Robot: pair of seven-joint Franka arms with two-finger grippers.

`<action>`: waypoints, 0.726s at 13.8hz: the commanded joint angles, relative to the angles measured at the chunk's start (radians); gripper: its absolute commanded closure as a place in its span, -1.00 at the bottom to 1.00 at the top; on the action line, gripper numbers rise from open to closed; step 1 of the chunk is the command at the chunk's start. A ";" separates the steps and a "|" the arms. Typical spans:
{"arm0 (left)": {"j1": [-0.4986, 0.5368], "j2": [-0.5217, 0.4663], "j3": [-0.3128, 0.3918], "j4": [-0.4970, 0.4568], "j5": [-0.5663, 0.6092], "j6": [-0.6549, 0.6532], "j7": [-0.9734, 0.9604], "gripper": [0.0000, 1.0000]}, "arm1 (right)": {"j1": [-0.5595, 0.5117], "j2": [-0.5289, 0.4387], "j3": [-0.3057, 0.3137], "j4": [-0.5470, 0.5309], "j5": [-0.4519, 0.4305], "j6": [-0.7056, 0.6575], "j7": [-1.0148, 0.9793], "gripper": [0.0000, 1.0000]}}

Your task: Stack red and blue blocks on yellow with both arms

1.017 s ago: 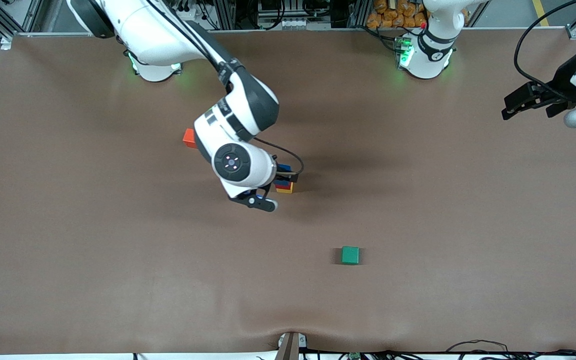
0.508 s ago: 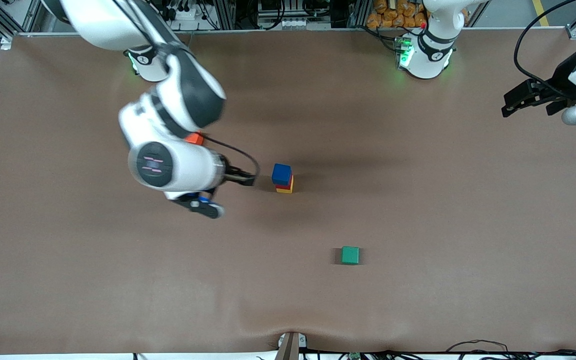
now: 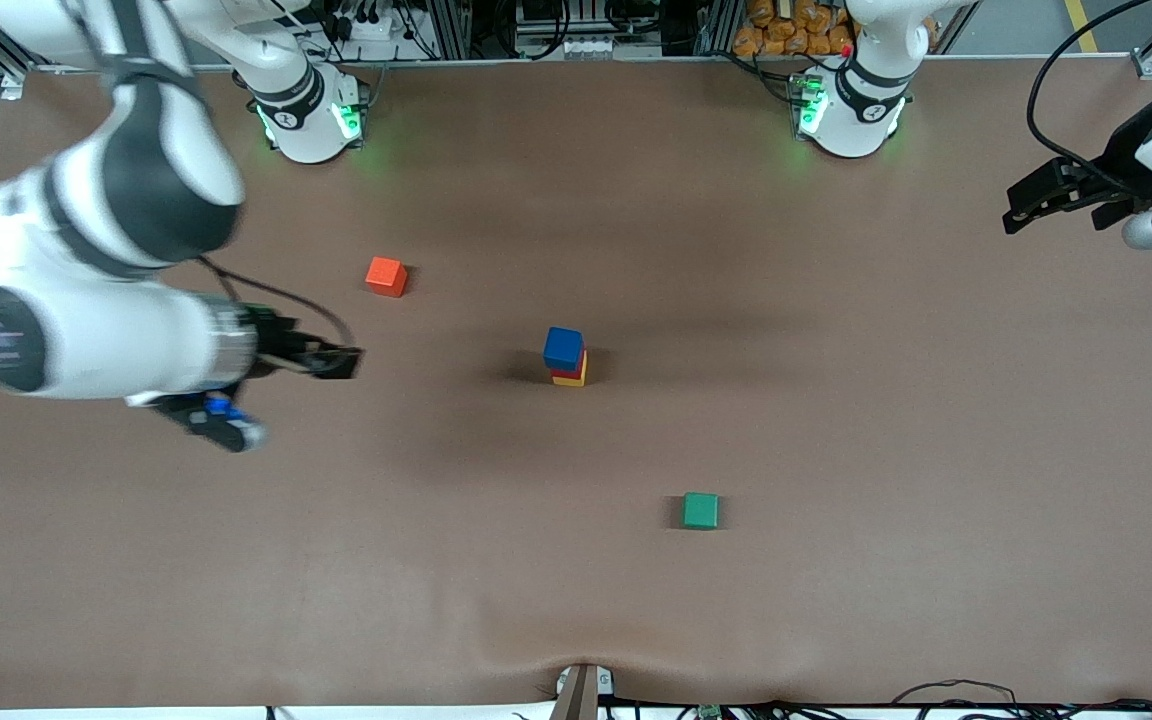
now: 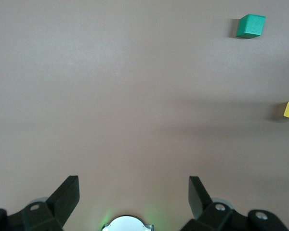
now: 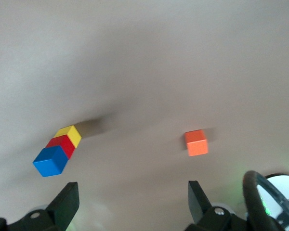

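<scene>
At the middle of the brown surface [image 3: 836,400], a stack of 3 cubes is standing: the blue block [image 3: 563,348] is sitting on the red block [image 3: 569,372], which is resting on the yellow cube [image 3: 572,380]. My right gripper [image 3: 341,361] is hanging over the surface toward the right arm's end, well apart from the stack, its fingers [image 5: 65,204] spread wide and carrying nothing. My left gripper [image 3: 1036,205] is waiting over the left arm's end of the surface, its fingers [image 4: 67,195] likewise apart and empty. An orange-red cube [image 3: 386,276] is lying alone, farther from the front camera than the stack and toward the right arm's end. A green cube [image 3: 700,510] is sitting nearer to the front camera than the stack, toward the left arm's end. My right wrist view is showing the 3 stacked cubes with the orange-red cube beside them.
</scene>
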 commanded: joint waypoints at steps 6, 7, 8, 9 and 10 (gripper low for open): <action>0.009 -0.069 -0.004 -0.093 0.000 0.073 0.019 -1.00 | -0.225 -0.107 0.023 0.098 -0.111 -0.135 -0.150 -1.00; 0.009 -0.069 -0.004 -0.093 0.000 0.073 0.019 -1.00 | -0.214 -0.134 0.028 0.097 -0.187 -0.143 -0.198 -1.00; 0.009 -0.070 -0.004 -0.094 0.000 0.073 0.019 -1.00 | -0.193 -0.169 0.027 0.095 -0.244 -0.150 -0.244 -1.00; 0.009 -0.070 -0.004 -0.096 0.000 0.073 0.019 -1.00 | -0.197 -0.211 0.027 0.091 -0.251 -0.149 -0.300 -1.00; 0.009 -0.070 -0.004 -0.096 -0.001 0.073 0.019 -1.00 | -0.207 -0.242 0.024 0.068 -0.245 -0.155 -0.345 -1.00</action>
